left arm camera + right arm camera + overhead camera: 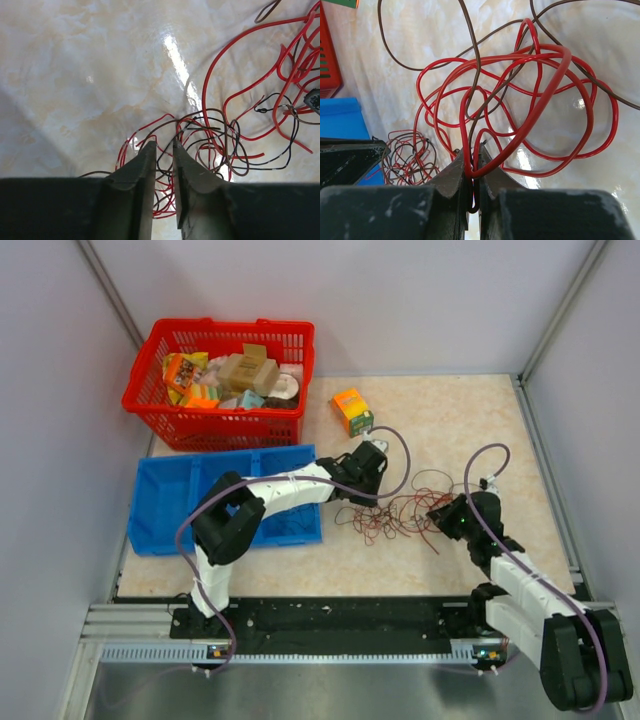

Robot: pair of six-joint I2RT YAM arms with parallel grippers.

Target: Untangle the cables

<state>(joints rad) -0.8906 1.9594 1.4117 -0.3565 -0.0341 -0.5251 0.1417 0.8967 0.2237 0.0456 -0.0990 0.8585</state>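
Right of the blue bin [165, 502], the left gripper [163, 145] hangs over the cables [400, 508], jaws slightly apart around strands, apparently to anchor them. Further right, the right gripper [470, 159] pinches a red loop, likely for pulling it free.

Two arms, white link shells with black joint housings. Left arm [262, 502] and right arm [520, 585] each carry a thin purple hose looping along the links. Black base rail [330, 618] at near edge. Left gripper [164, 150] and right gripper [471, 159]: dark, wedge-shaped, scuffed matte fingers.
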